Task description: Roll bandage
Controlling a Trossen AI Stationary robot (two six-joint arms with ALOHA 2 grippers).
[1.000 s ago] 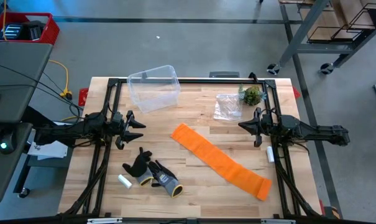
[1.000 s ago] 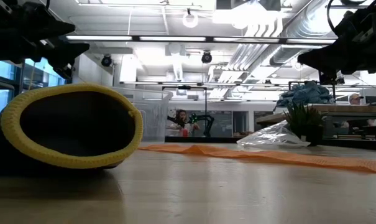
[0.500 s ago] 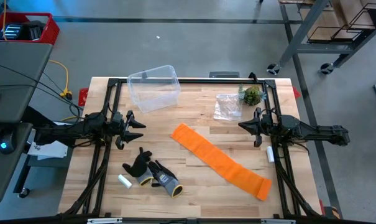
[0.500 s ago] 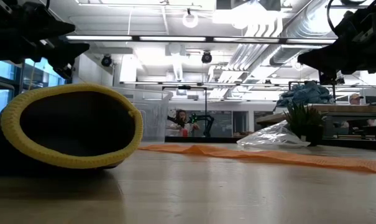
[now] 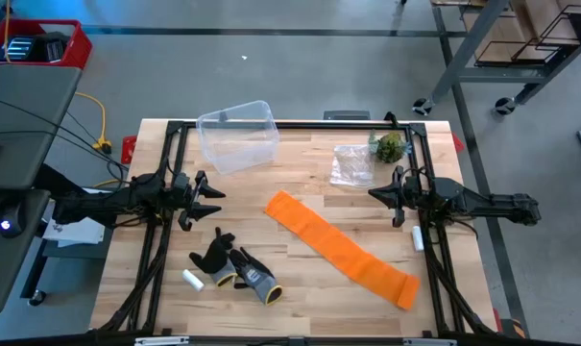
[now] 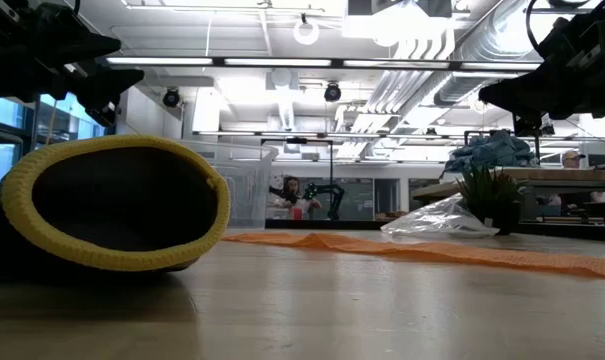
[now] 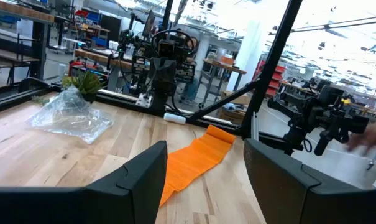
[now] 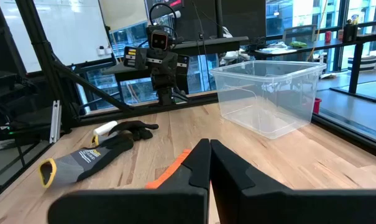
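Note:
The bright orange bandage (image 5: 340, 249) lies flat and unrolled on the wooden table, running slantwise from the middle toward the near right corner; it also shows as a bandage strip (image 7: 194, 158) in the left wrist view and a thin bandage line (image 6: 432, 250) in the low view. My left gripper (image 5: 213, 195) hovers open at the table's left side, pointing level toward the bandage. My right gripper (image 5: 375, 195) hovers shut at the right side, pointing level across the table. Neither touches anything.
A clear plastic bin (image 5: 238, 135) stands at the far left. A crumpled clear bag (image 5: 351, 164) and a small green plant (image 5: 389, 147) sit at the far right. Black-grey-yellow gloves (image 5: 234, 265) and a white cylinder (image 5: 193, 280) lie near left; another white cylinder (image 5: 418, 237) lies at the right.

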